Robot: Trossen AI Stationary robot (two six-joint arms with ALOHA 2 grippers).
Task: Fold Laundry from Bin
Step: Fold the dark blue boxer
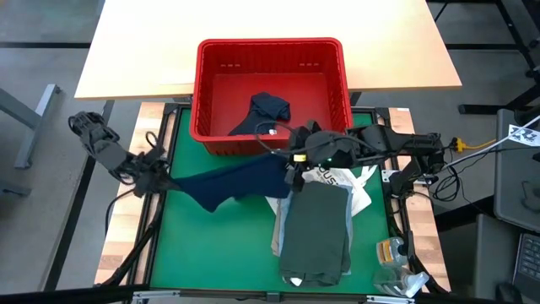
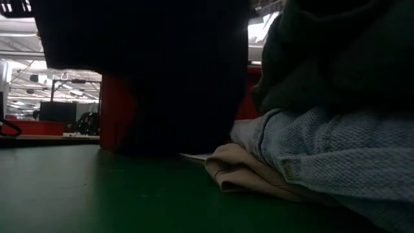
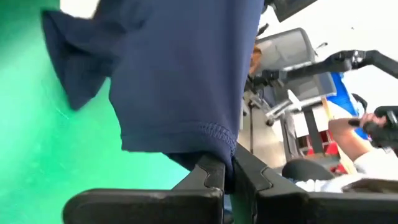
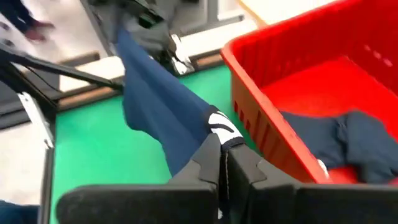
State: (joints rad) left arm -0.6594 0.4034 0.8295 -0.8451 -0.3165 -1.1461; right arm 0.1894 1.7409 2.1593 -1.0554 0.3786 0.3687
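The left gripper [image 3: 227, 171] is clamped on the hem of a navy garment [image 1: 240, 180] at the left edge of the green mat [image 1: 211, 245], its fingers [image 3: 208, 177] pressed together with the cloth pinched between them. The right gripper [image 4: 222, 163] is closed too, pinching the same navy garment at an edge with white markings, just in front of the red bin [image 1: 270, 52]. Between the two grippers the navy cloth hangs stretched above the mat, sagging to a point near its left end. The bin stands at the far edge of the mat, and another dark navy piece [image 1: 268, 110] lies crumpled on its floor. To the right of the stretched garment, a pile sits on the mat: a dark olive-green garment [image 1: 316, 232] lies flat on top, over a white printed bag [image 1: 342, 181]. In the low view, a light blue shirt [image 2: 336, 162] and a beige garment [image 2: 242, 169] show in that pile.
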